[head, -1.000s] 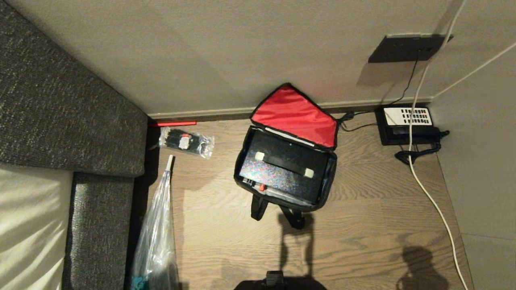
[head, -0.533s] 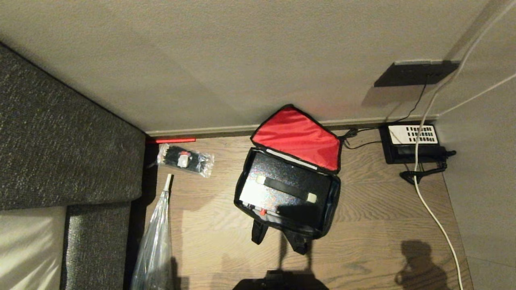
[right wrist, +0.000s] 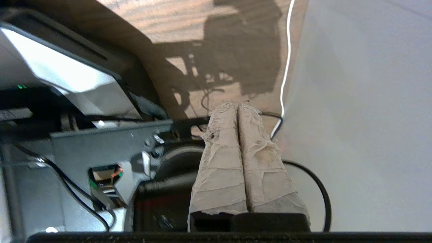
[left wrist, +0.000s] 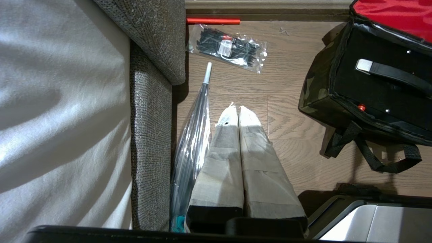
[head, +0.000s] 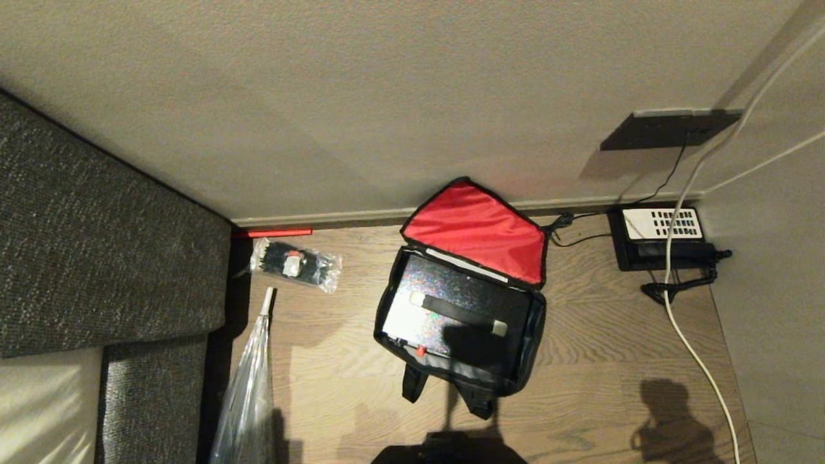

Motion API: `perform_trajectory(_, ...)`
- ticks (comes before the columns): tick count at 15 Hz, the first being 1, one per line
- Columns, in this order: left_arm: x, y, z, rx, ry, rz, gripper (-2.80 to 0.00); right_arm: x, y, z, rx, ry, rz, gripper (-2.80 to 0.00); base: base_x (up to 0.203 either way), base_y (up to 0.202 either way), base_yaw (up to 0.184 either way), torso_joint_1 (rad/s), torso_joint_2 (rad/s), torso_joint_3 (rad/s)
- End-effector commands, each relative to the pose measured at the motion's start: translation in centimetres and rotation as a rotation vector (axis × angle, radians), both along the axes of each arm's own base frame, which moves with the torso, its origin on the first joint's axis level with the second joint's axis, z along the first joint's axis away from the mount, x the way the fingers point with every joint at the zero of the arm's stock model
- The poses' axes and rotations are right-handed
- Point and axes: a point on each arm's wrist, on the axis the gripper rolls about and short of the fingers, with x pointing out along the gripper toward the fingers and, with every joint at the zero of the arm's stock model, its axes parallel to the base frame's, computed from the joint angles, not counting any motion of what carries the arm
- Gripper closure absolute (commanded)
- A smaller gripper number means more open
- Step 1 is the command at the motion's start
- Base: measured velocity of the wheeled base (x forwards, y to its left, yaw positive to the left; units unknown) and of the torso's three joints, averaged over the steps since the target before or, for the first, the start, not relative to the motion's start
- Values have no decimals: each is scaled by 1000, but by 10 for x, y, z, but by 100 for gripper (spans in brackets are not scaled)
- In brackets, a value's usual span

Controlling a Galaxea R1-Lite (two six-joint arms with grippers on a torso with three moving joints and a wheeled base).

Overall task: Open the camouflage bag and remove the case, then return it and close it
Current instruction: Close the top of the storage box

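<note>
One camouflage bag lies open on the wood-grain floor close to the baseboard, its lid thrown back against the wall to show bright red lining. Boxy and soft-sided, it wears green-and-black fabric with black trim, and black webbing straps trail from its near edge. Inside sits the case, flat, black and rectangular, filling nearly the whole width of the bag; a dark handle with pale ends crosses its speckled top, and a small red dot marks its near edge.

Left of the bag lies a clear plastic packet of black items, with a thin red rod along the baseboard beyond it and a folded transparent umbrella beside a coarse grey woven sofa. Right of the bag, a black telephone with a white keypad panel rests by the wall, crossed by a white cable.

Neither arm reaches the bag. The left gripper hangs over bare floor near the umbrella, its tape-wrapped fingers pressed together. The right gripper hangs beside the robot's base, fingers likewise closed on nothing.
</note>
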Motion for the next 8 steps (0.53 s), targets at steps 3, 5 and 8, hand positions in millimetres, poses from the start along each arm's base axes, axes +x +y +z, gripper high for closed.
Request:
perform_trajectory(3, 0, 0, 0, 0, 1, 1, 0, 43, 2, 16, 23, 16, -1, 0, 0, 0, 0, 0, 0, 0)
perform_trajectory(5, 0, 0, 0, -1, 1, 1, 0, 61, 3, 31, 39, -21, -7, 0, 0, 0, 0, 0, 0, 0)
perform_trajectory(8, 0, 0, 0, -1, 1, 1, 0, 67, 4, 33, 65, -28, 7, 0, 0, 0, 0, 0, 0, 0)
